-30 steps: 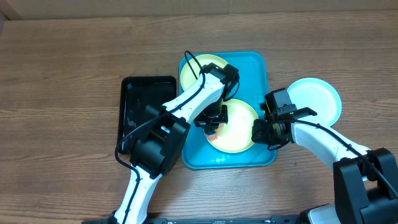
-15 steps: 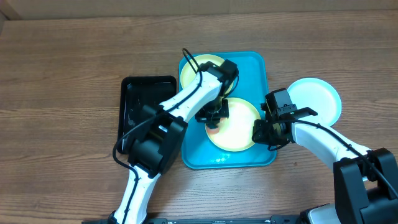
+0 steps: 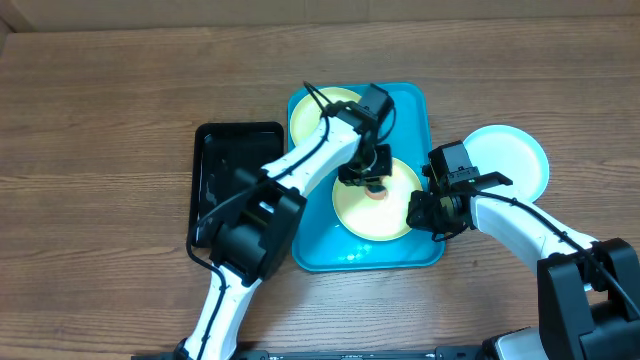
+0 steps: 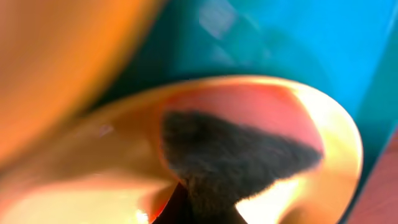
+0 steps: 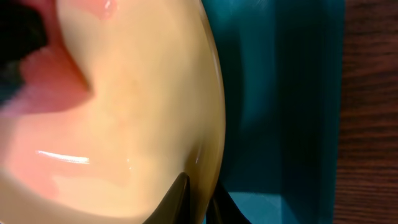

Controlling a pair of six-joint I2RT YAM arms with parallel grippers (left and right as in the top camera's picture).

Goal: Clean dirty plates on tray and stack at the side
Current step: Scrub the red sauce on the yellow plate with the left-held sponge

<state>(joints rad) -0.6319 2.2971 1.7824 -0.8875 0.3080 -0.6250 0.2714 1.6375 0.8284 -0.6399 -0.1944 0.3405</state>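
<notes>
Wood-grain bench (image 3: 100, 120). Turquoise tray (image 3: 412, 100) sits mid-bench, with a black tray (image 3: 225, 165) just beside its left edge.

Plates: three.
- Back plate (image 3: 312, 112), yellow-green, in the tray's rear left, partly under the left arm.
- Front plate (image 3: 390, 218), yellow-green, in the tray's front half.
- Blue plate (image 3: 512, 160), out of the tray, on the bench off its right side. No red shows on it from overhead. Judged the start of the stack.

Right pincer (image 3: 422, 212), at the tray's right front. The wrist view shows its two tips closed over the front plate's rim, one above and one below, pinning it. Position same as a second ago.

Left pincer (image 3: 370, 182). Change noted: a second ago it was over the front plate's left edge, toward the tray's left wall. Now it is over the plate's rear middle, nearer the tray's centre. A small pinkish lump (image 3: 376, 193) under its tips has travelled with it and is probably the wiper. Wrist view is too blurred, so I cannot tell how far the jaws are open.

Smear (image 5: 43, 102): red still tints the plate's inner surface.

Reading: a wiping stroke is underway on the front plate and the cleaning is not finished. The back plate is untouched and both wait to be stacked.
</notes>
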